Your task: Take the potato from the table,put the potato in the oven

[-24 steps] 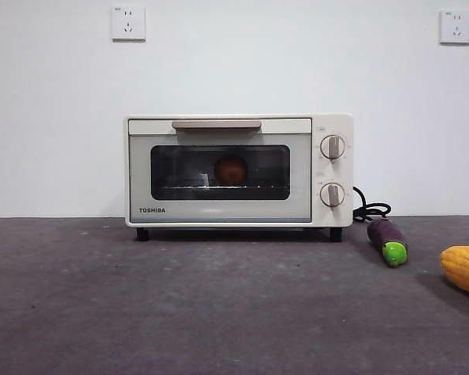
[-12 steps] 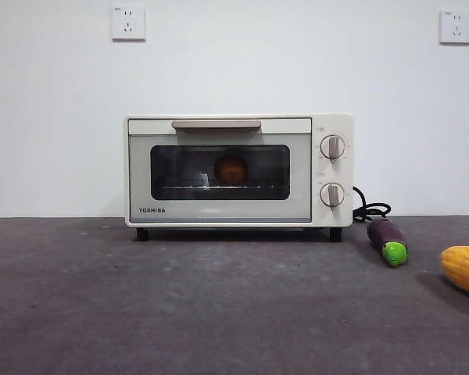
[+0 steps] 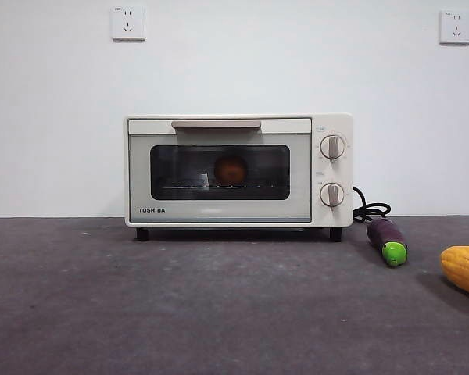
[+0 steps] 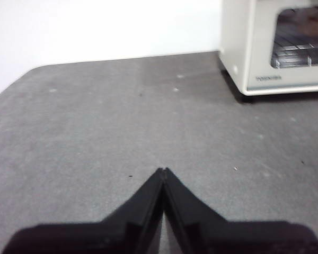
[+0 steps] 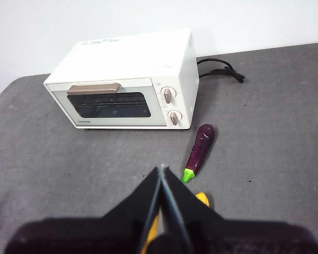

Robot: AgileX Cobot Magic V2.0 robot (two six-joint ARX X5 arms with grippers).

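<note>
The orange-brown potato [image 3: 230,169] sits on the rack inside the cream-white oven [image 3: 238,170], seen through the dark glass of its closed door. The oven [image 5: 127,79] stands at the back of the dark grey table [image 3: 219,305]. My left gripper [image 4: 162,170] is shut with nothing in it, held over bare table off the oven's [image 4: 278,45] left front corner. My right gripper [image 5: 161,168] is also shut and holds nothing, raised over the table in front of the oven. Neither gripper appears in the front view.
A purple eggplant [image 3: 387,239] with a green end lies right of the oven, by the black cord [image 3: 369,209]. A yellow corn cob [image 3: 464,269] lies at the right edge. In the right wrist view the eggplant [image 5: 199,151] and part of the corn [image 5: 202,199] show past my jaws.
</note>
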